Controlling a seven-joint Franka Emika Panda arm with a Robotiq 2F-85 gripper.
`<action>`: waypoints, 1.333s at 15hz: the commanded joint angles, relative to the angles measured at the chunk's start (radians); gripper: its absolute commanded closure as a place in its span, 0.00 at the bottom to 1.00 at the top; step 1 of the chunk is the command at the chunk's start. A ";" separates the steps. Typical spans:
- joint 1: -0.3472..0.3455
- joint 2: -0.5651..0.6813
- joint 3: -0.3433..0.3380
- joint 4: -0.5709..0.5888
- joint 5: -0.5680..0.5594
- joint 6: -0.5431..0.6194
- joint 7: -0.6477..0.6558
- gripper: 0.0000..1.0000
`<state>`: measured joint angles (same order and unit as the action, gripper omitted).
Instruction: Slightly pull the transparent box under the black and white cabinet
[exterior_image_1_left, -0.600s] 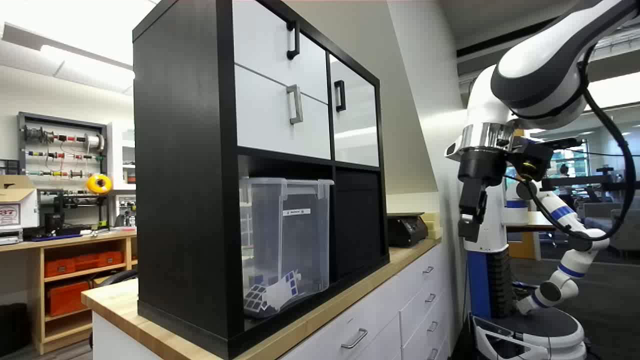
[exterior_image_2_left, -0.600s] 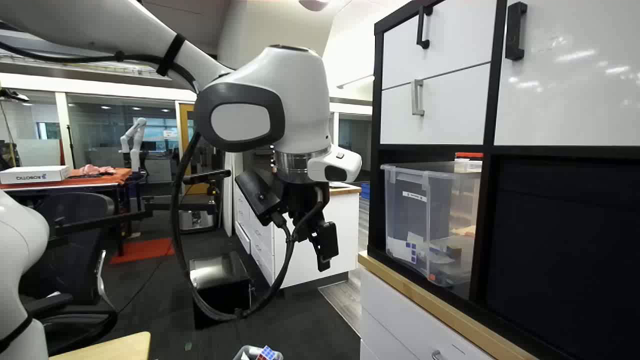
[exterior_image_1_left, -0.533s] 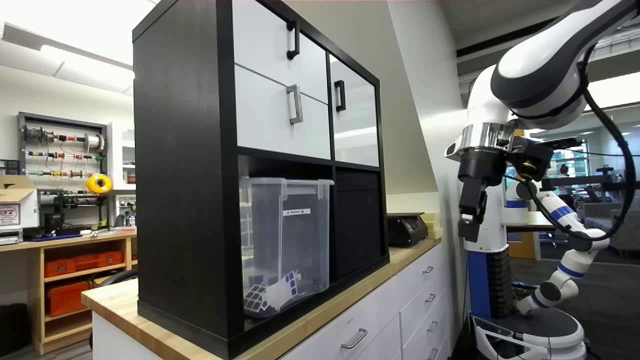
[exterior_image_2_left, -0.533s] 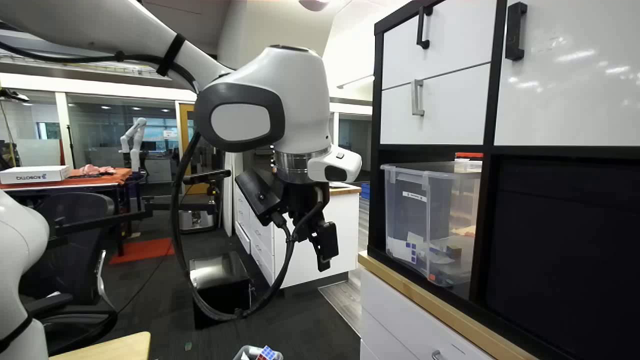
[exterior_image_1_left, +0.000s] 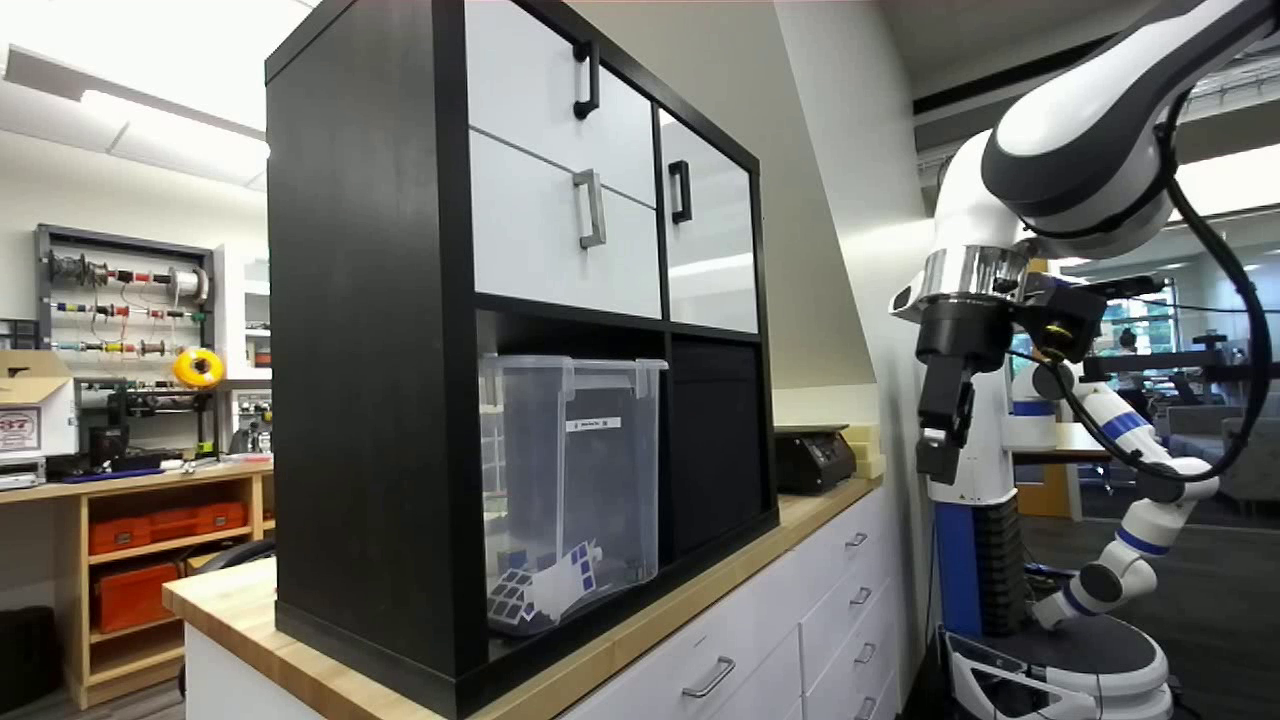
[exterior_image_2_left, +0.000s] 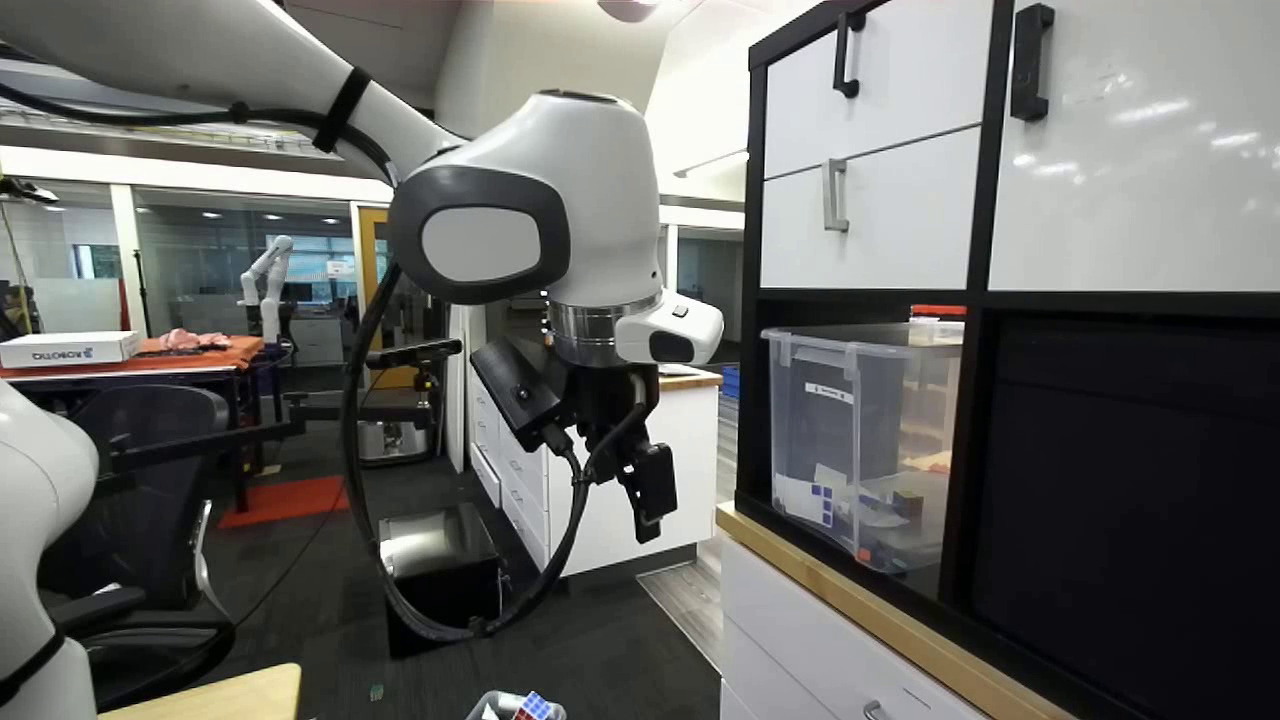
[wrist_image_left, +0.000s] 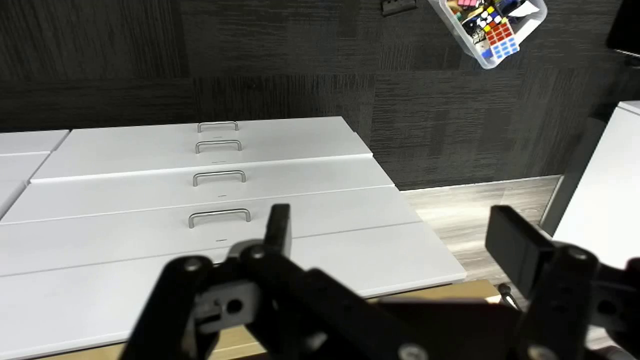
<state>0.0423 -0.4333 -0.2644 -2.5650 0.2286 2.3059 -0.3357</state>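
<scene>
The transparent box (exterior_image_1_left: 610, 480) stands upright in a lower open compartment of the black and white cabinet (exterior_image_1_left: 360, 340), under two white drawer fronts. In another exterior view the box (exterior_image_2_left: 830, 410) shows a white label and small blue-and-white items inside; the cabinet (exterior_image_2_left: 870, 225) stands at the right. My gripper (exterior_image_1_left: 943, 430) hangs pointing down, well out in front of the cabinet and apart from the box; it also shows in an exterior view (exterior_image_2_left: 650, 495). In the wrist view the gripper (wrist_image_left: 395, 225) has its fingers wide apart with nothing between them. The box is out of the wrist view.
The cabinet stands on a wooden countertop (exterior_image_1_left: 630, 640) over low white drawers (wrist_image_left: 225, 195) with metal handles. A small bin of puzzle cubes (wrist_image_left: 452, 25) is on the dark floor. A black device (exterior_image_1_left: 815, 460) sits on the counter beside the cabinet. A cable (exterior_image_2_left: 345, 430) loops from the arm.
</scene>
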 joint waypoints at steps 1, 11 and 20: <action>-0.021 0.002 0.020 0.002 0.011 -0.004 -0.008 0.00; -0.003 -0.017 0.104 0.031 -0.090 -0.041 -0.067 0.00; 0.034 -0.028 0.148 0.124 -0.240 0.008 -0.239 0.00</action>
<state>0.0548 -0.4432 -0.1081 -2.4667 0.0182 2.3046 -0.5071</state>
